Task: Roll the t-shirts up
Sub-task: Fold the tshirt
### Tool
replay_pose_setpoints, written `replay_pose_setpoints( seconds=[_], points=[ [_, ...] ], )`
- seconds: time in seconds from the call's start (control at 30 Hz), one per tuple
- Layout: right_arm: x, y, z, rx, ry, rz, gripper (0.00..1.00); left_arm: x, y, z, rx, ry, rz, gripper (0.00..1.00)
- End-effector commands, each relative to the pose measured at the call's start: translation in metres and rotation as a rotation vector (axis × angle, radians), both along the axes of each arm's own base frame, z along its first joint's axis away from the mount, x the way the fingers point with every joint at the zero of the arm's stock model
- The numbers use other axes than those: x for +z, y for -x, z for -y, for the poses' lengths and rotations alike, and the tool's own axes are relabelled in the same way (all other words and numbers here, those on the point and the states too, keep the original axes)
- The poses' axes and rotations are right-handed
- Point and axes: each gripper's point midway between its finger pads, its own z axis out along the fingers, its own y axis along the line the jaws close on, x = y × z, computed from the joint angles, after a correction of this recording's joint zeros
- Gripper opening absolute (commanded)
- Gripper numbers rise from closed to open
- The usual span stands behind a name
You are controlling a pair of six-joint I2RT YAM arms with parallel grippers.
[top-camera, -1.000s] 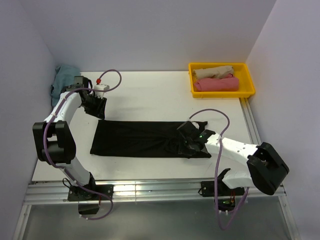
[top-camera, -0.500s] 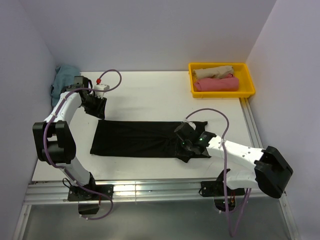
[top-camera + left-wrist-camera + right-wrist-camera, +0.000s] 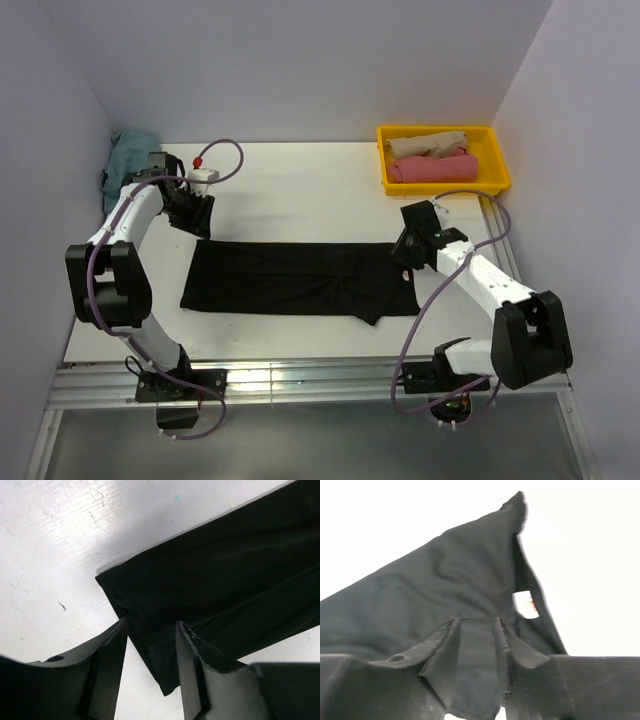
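Observation:
A black t-shirt lies folded into a long strip across the table. My left gripper hangs over its far left corner. In the left wrist view this gripper is open, and the shirt's corner lies flat beneath the gap. At the strip's far right end is my right gripper. Its wrist view shows the gripper open, its jaws apart over smooth black cloth beside a white neck label.
A yellow tray at the back right holds a rolled beige t-shirt and a rolled pink one. A dusty-blue t-shirt is bunched in the back left corner. Metal rails run along the table's near and right edges.
My right arm swung from the shirt's lower right part up to its far right end. The left arm stayed where it was.

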Motion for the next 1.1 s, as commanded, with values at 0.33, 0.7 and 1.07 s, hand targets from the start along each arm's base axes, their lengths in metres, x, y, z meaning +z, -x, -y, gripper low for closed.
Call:
replay_pose_setpoints(
  seconds=[0.33, 0.7, 1.07],
  points=[
    [-0.034, 0.011, 0.025, 0.032, 0.033, -0.076, 0.73, 0.021, 0.003, 0.005, -0.08, 0.009, 0.093, 0.54],
    [-0.069, 0.021, 0.03, -0.014, 0.054, -0.195, 0.7, 0.026, 0.003, 0.012, -0.122, 0.051, 0.133, 0.53],
    [-0.07, 0.019, 0.039, -0.079, 0.099, -0.237, 0.1, 0.028, 0.002, 0.012, -0.136, 0.106, 0.158, 0.52]
  ],
)
